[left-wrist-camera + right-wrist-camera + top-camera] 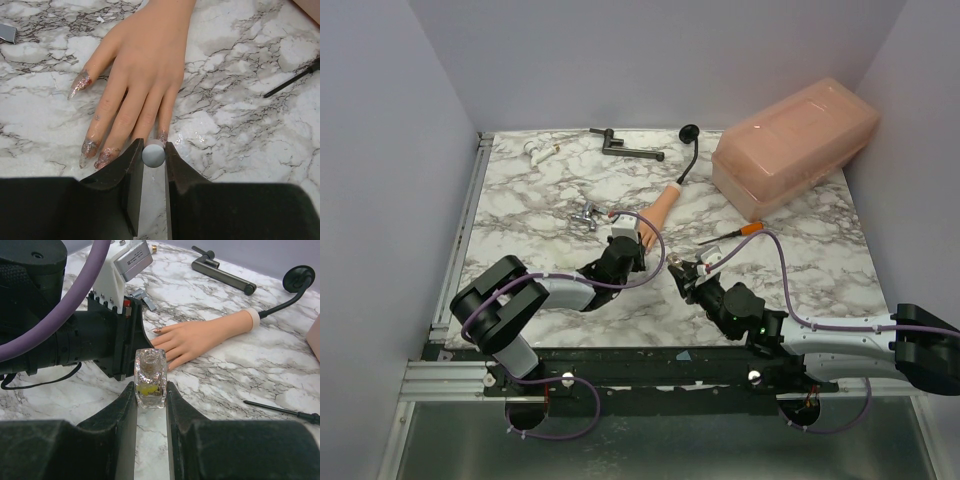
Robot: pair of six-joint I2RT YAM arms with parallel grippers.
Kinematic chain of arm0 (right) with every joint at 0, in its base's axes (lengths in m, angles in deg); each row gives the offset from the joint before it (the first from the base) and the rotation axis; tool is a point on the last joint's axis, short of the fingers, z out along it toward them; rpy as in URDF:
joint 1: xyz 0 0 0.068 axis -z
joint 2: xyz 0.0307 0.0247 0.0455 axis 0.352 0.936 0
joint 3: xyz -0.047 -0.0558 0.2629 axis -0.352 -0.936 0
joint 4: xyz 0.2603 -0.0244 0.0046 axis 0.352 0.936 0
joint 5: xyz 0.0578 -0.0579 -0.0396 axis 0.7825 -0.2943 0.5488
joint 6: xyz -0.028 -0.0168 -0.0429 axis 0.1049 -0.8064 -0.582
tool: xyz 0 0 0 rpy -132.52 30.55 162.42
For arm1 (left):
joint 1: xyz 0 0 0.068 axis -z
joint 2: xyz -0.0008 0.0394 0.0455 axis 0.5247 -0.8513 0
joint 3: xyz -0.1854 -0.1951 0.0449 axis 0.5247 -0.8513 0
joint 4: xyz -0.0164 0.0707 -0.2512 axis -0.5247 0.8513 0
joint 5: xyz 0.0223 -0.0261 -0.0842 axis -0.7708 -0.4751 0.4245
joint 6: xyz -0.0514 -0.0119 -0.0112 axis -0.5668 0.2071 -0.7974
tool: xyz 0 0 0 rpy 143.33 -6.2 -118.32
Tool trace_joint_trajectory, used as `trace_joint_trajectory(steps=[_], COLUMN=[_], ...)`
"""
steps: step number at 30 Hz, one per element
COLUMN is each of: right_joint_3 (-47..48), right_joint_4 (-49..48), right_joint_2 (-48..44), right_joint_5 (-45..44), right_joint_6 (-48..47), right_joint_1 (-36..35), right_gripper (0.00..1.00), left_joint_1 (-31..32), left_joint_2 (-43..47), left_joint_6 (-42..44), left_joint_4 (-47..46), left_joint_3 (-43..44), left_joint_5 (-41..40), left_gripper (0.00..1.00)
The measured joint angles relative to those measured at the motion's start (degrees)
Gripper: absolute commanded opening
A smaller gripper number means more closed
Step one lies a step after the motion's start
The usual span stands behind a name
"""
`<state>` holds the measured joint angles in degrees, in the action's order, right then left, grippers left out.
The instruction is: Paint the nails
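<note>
Nails (104, 158) tip the mannequin hand (145, 65), whose long axis points straight at the left claw (153, 149), closed on a grey round knob (153, 156) just beside those nails; right claw (150, 387), gripping a clear bottle (150, 371), stands farther from that hand.

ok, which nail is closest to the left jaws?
The little finger's nail, the one farthest from the thumb: it sits right beside the round grey knob pinched in the left jaws. The other visible nails lie further off to the side.
</note>
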<state>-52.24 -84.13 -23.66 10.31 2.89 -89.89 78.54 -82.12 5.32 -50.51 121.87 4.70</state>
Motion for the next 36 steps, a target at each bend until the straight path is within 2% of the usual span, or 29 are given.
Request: trace_joint_trajectory(steps=[22, 36], right_joint_3=[0.0, 0.0], right_joint_4=[0.0, 0.0], right_joint_2=[0.2, 0.2], right_joint_5=[0.0, 0.0], right_joint_6=[0.0, 0.0], right_joint_1=[0.0, 0.0], right_gripper=[0.01, 0.01], left_joint_1=[0.0, 0.0], left_joint_2=[-0.9, -3.3], left_joint_6=[1.7, 0.9], left_joint_4=[-0.5, 4.5], left_joint_3=[1.2, 5.0], left_joint_5=[0.4, 0.4], left_gripper=[0.00, 0.00])
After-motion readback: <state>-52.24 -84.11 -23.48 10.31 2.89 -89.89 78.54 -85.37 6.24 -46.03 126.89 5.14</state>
